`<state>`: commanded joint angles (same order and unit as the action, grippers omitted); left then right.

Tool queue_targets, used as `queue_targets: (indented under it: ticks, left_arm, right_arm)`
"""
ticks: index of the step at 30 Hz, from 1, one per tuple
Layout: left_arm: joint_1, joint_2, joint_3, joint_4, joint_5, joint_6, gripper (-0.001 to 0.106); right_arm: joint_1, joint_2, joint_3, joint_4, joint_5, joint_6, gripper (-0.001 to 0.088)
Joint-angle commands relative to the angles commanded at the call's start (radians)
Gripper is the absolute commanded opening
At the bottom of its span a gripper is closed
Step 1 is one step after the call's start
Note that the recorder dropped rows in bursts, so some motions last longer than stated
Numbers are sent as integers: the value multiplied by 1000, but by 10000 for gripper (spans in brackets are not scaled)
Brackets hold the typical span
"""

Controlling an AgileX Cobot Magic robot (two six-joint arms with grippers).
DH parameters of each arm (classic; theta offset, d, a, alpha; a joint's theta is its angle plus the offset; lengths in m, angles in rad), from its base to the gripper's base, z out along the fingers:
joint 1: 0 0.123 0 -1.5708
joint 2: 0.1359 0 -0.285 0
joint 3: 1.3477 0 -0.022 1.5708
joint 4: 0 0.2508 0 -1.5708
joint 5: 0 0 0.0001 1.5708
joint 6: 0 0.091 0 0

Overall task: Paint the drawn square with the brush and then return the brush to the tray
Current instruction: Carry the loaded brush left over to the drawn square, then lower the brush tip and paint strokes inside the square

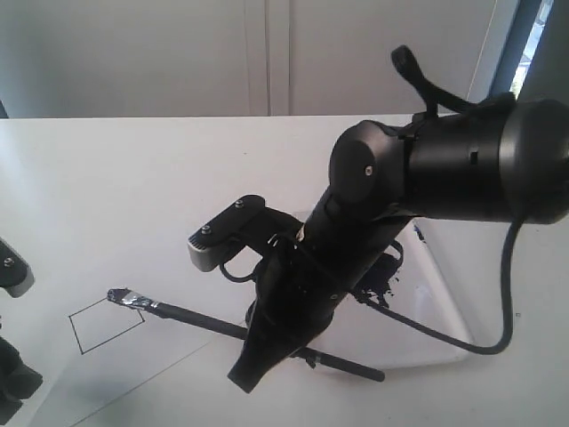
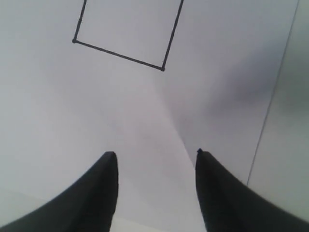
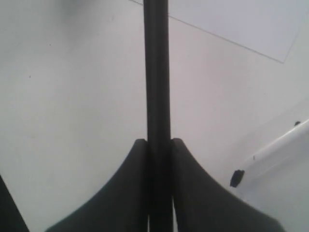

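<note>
The brush (image 1: 191,318) lies slanted low over the table, its silver ferrule and dark tip (image 1: 120,296) at the far corner of the drawn square (image 1: 105,326). That square is blank white inside, and its near part shows in the left wrist view (image 2: 128,26). My right gripper (image 1: 258,356) is shut on the black handle (image 3: 157,72), which runs straight out between the jaws (image 3: 158,141). The tray (image 1: 444,307) sits behind the right arm, with its dark paint blot (image 1: 384,285) partly hidden. My left gripper (image 2: 155,153) hangs open over the paper just short of the square, holding nothing.
The white paper sheet (image 1: 53,378) covers the front left of the table, its edge (image 2: 275,96) running beside the left gripper (image 1: 13,382). The tray's rim (image 3: 282,142) and a small dark spot (image 3: 236,178) lie close to the right gripper. A black cable (image 1: 498,329) loops over the tray.
</note>
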<state>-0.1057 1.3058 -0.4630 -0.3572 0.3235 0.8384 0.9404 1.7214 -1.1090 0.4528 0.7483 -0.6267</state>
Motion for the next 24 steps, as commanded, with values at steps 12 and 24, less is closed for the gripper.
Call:
queue_targets:
  ticks: [12,24]
  left_arm:
    - [0,61,0,0,-42,0,536]
    - [0,120,0,0,-46,0,536]
  right_arm:
    - [47,121,-92,-85,-25,110,0]
    - [47,150,-115,-85,-58,110,0]
